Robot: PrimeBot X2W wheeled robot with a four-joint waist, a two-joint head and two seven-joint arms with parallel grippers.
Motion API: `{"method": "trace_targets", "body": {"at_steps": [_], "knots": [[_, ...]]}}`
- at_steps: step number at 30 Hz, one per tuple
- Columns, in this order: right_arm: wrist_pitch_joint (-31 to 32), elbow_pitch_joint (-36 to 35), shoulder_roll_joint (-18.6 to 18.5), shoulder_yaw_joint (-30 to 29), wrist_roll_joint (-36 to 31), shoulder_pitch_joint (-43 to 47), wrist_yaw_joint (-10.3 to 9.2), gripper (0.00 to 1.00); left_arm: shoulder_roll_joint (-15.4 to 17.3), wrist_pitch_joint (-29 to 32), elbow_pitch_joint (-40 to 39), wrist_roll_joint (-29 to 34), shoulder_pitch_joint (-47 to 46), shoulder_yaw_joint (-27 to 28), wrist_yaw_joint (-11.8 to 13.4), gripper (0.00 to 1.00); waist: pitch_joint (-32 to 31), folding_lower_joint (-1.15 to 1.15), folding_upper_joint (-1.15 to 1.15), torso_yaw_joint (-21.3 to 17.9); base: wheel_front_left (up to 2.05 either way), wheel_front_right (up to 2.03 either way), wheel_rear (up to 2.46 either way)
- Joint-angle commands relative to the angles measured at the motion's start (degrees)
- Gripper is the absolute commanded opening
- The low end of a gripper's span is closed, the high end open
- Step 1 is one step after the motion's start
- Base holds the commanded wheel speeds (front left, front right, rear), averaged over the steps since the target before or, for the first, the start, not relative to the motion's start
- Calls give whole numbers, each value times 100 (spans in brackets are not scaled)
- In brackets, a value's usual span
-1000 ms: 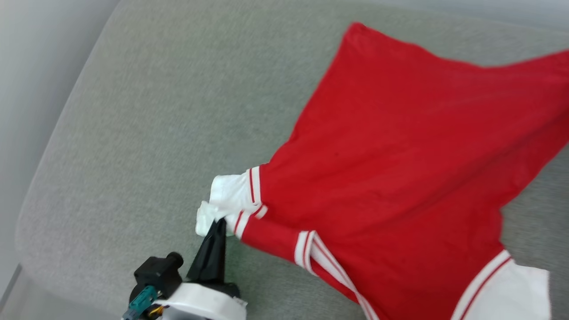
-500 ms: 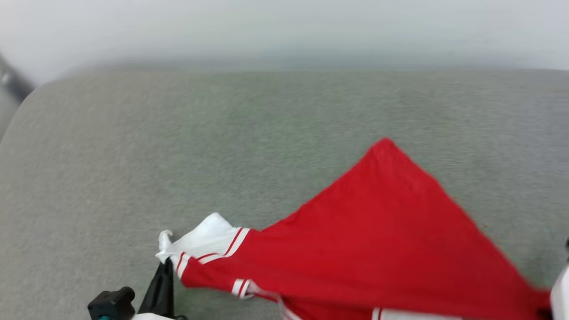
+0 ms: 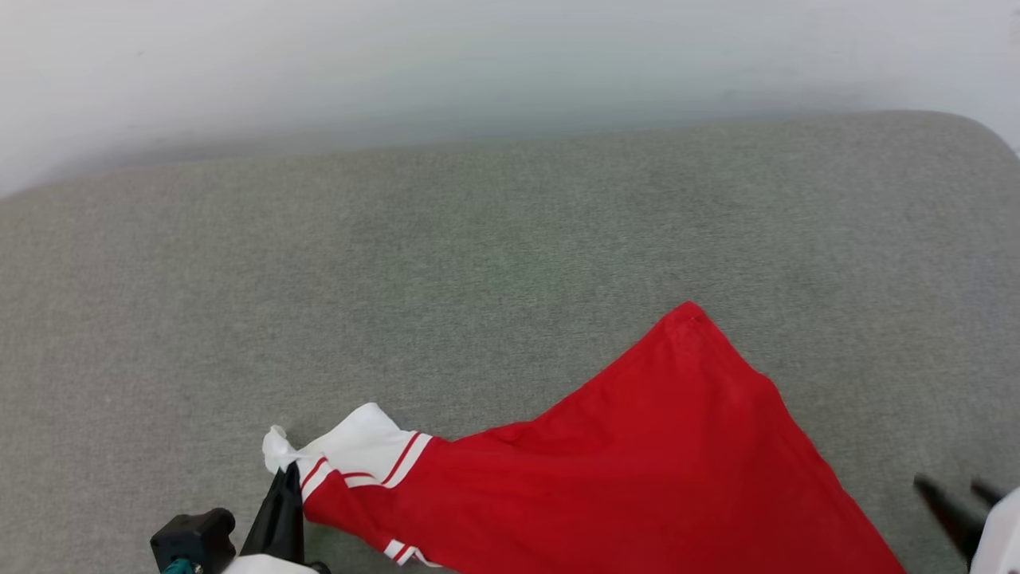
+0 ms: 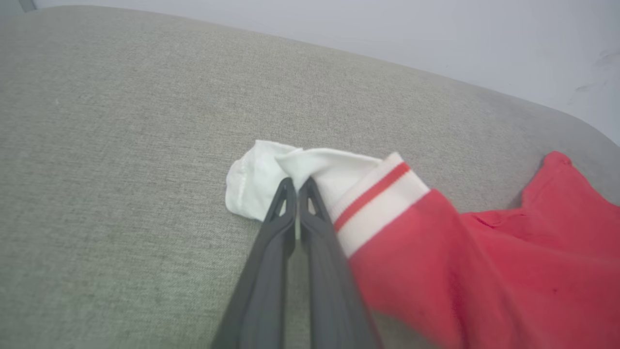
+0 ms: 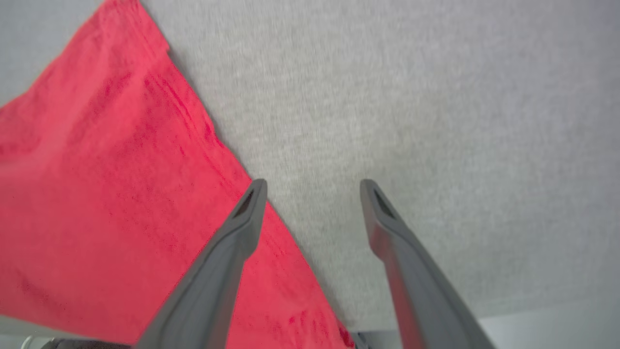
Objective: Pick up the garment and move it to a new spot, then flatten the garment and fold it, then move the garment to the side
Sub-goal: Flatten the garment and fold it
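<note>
The garment [image 3: 637,470] lies plain red side up on the grey cushioned surface [image 3: 478,263], reaching from the lower middle to the lower right of the head view. One corner points toward the far side. My left gripper [image 3: 288,472] is shut on its white sleeve [image 4: 271,174], pinching the cloth at the fingertips; red-white striped trim [image 4: 375,198] shows beside them. My right gripper [image 5: 312,186] stands open above the surface, its left finger over the garment's red edge [image 5: 121,160], nothing between the fingers. The lettering is hidden.
A pale wall [image 3: 478,64] runs behind the grey surface. The surface's rounded far right corner [image 3: 972,131] is in the head view. Bare grey fabric spreads to the left and beyond the garment.
The head camera has swung, shifting the whole picture. My left gripper stays shut on the white sleeve. The right gripper's open fingers now show at the lower right edge.
</note>
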Motion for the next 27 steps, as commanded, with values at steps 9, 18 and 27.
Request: {"method": "trace_targets", "body": {"at_steps": [9,18,27], "knots": [[-1293,547,131,382,-166,-1404,-4,100,-53,124,-235,110,-307,-258,-45,0,298,1,0,331,0,0,0],[622,1310,63,1103,-267,-2902,-4,100,-76,275,-549,242,-788,-568,-158,0,957,1,0,765,0,0,0],[1719,1987,185,1574,-463,-3817,-4,100,-269,136,-406,223,-1249,-755,-291,0,1442,1,0,1189,0,0,0]]}}
